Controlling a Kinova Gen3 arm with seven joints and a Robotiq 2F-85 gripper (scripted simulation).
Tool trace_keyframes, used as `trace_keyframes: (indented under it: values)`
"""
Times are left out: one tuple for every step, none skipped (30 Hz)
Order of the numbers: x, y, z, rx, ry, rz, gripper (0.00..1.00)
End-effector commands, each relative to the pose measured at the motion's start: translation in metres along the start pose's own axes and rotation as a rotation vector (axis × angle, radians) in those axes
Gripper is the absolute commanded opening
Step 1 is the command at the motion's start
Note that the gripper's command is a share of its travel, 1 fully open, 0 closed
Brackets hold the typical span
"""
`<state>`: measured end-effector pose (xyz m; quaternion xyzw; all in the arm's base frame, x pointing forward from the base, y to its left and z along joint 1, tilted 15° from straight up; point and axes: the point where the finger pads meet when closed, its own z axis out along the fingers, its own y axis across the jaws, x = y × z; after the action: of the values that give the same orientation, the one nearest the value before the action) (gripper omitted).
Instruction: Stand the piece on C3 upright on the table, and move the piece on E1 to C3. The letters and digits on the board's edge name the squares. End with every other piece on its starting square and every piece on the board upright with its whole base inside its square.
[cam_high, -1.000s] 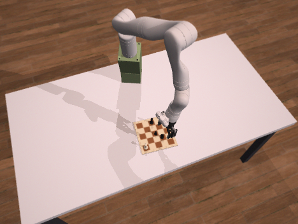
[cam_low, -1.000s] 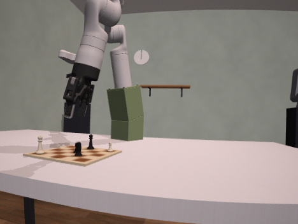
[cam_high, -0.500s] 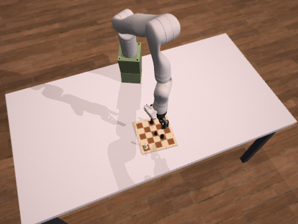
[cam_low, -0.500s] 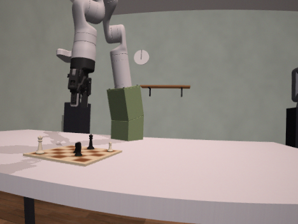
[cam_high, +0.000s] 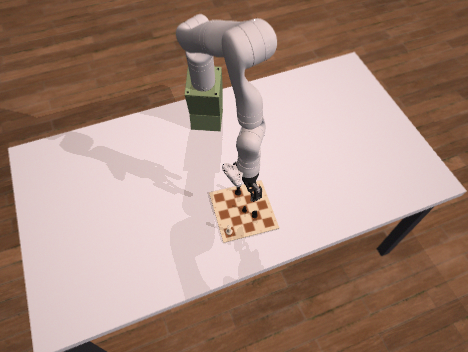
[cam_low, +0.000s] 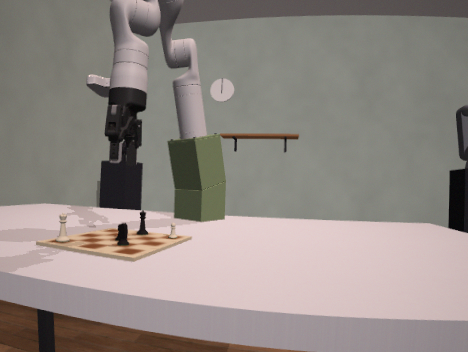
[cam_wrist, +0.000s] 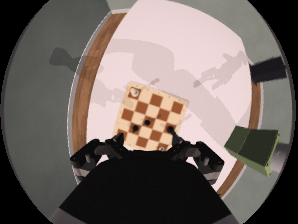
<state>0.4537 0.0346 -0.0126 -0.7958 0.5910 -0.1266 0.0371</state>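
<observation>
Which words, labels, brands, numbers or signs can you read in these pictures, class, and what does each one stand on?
None can be read for certain.
Chessboard: faint marks on its edge, too small to read.
Wall clock: no numbers can be made out.
Robot arm: no brand can be made out.

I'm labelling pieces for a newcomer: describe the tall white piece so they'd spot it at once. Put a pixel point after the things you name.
On the white table (cam_high: 125, 240) (cam_low: 300, 270) (cam_wrist: 190, 30) lies a small checkered board (cam_high: 224, 240) (cam_low: 134, 258) (cam_wrist: 131, 85). The tall white piece (cam_high: 229, 231) (cam_low: 62, 229) (cam_wrist: 135, 92) stands upright at one corner. The only other white piece (cam_low: 173, 231) (cam_wrist: 161, 149) is much shorter; the rest are black.
</observation>
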Motion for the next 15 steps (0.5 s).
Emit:
trace_keyframes:
  values:
    - [0.0004,-0.0007,-0.0007,0.002,0.0,0.001,1.0]
    - [0.0004,-0.0007,-0.0007,0.002,0.0,0.001,1.0]
    - [0.0004,-0.0007,-0.0007,0.002,0.0,0.001,1.0]
    - [0.0004,-0.0007,-0.0007,0.002,0.0,0.001,1.0]
    - [0.0004,-0.0007,-0.0007,0.002,0.0,0.001,1.0]
    - [0.0004,-0.0007,-0.0007,0.002,0.0,0.001,1.0]
    - [0.0004,-0.0007,-0.0007,0.002,0.0,0.001,1.0]
    - [0.0004,-0.0007,-0.0007,0.002,0.0,0.001,1.0]
    - [0.0004,-0.0007,-0.0007,0.002,0.0,0.001,1.0]
    - [0.0004,-0.0007,-0.0007,0.002,0.0,0.001,1.0]
    - [0.0004,-0.0007,-0.0007,0.002,0.0,-0.001,1.0]
    - [0.0004,-0.0007,-0.0006,0.002,0.0,-0.004,1.0]
    - [0.0005,-0.0008,-0.0004,0.002,0.0,-0.01,1.0]
    - [0.0005,-0.0009,-0.0001,0.002,0.001,-0.02,1.0]
    - [0.0007,-0.001,0.0003,0.002,0.001,-0.033,1.0]
